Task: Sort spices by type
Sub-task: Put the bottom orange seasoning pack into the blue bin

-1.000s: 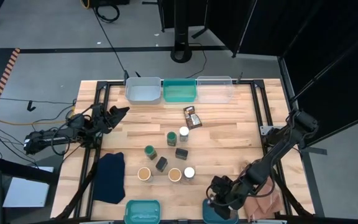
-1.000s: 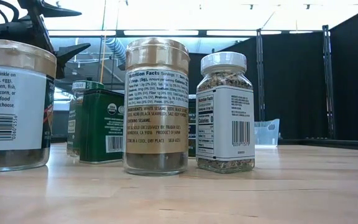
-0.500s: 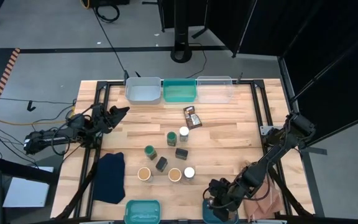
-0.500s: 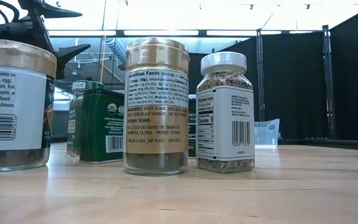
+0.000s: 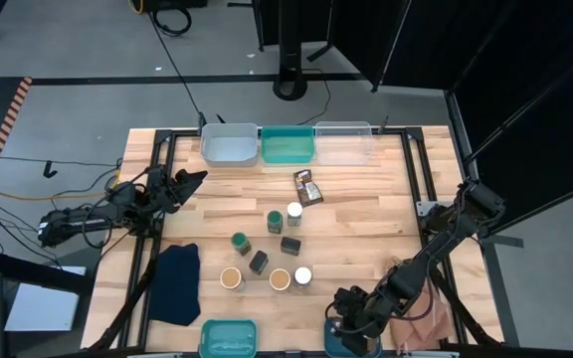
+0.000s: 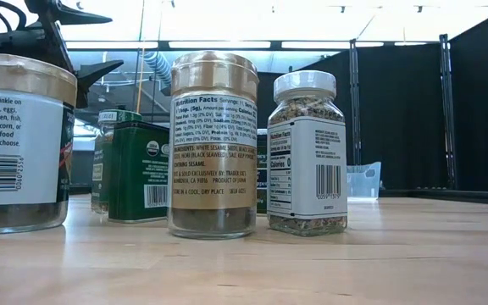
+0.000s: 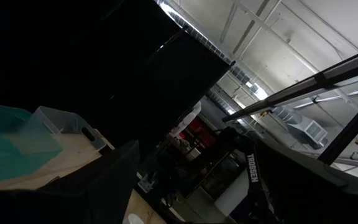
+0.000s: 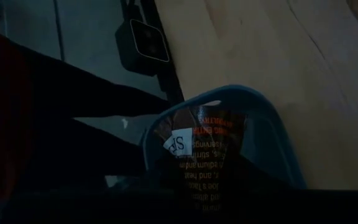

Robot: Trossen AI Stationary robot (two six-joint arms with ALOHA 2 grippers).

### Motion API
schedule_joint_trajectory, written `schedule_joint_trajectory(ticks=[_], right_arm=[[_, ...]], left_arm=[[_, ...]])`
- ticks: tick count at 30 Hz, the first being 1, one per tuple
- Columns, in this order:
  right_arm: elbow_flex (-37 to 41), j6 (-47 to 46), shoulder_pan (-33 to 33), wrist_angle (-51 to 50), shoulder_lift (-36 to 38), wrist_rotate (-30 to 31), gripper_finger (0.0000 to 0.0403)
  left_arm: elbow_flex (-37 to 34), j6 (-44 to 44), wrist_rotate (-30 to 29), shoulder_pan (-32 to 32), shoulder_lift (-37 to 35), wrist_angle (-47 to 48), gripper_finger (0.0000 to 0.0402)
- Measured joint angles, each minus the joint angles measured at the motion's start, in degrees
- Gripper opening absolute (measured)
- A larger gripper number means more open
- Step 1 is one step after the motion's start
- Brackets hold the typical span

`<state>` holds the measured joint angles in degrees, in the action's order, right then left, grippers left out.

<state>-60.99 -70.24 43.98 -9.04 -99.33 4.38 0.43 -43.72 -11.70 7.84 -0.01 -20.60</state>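
Eight upright spices clustered mid-table [image 5: 267,249], one brown packet [image 5: 307,186] near far bins, another packet [image 8: 201,149] in blue bin.

Bare wood lies wide at centre right of the table [image 5: 376,204]; the jar cluster [image 5: 267,254] crowds the middle, bins [image 5: 286,145] line the top edge.

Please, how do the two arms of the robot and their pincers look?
Both arms are dark, nearly black, built of slim jointed links with black cables along them. The left pincer ends in two thin pointed fingers. The right pincer looks bulkier. White "TROSSEN" lettering shows on a dark part in the left wrist view.
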Motion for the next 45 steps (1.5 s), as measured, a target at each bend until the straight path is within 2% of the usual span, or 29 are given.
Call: schedule_joint_trajectory(ticks=[21, 26, 30, 36, 45], right_arm=[[0.0, 1.9, -0.8, 0.4, 0.0, 0.0, 0.0073], [-2.9, 3.8, -1.0, 0.2, -3.9, -2.9, 0.0073], [-8.7, 6.2, -1.4, -6.8, -7.9, -5.2, 0.0073], [-14.0, 7.3, -1.7, -20.4, -10.3, -3.9, 0.0074], [-14.1, 8.3, -0.6, -15.4, -10.3, -4.5, 0.0085]], left_arm=[[0.0, 1.5, -0.2, 0.0, 0.0, 0.0, 0.0329], [0.0, 1.5, -0.3, 0.0, 0.0, 0.0, 0.0329], [0.0, 1.5, -0.4, 0.0, 0.0, 0.0, 0.0329], [0.0, 1.5, -1.1, 0.0, 0.0, 0.0, 0.0329], [0.0, 1.5, -2.1, 0.0, 0.0, 0.0, 0.0329]])
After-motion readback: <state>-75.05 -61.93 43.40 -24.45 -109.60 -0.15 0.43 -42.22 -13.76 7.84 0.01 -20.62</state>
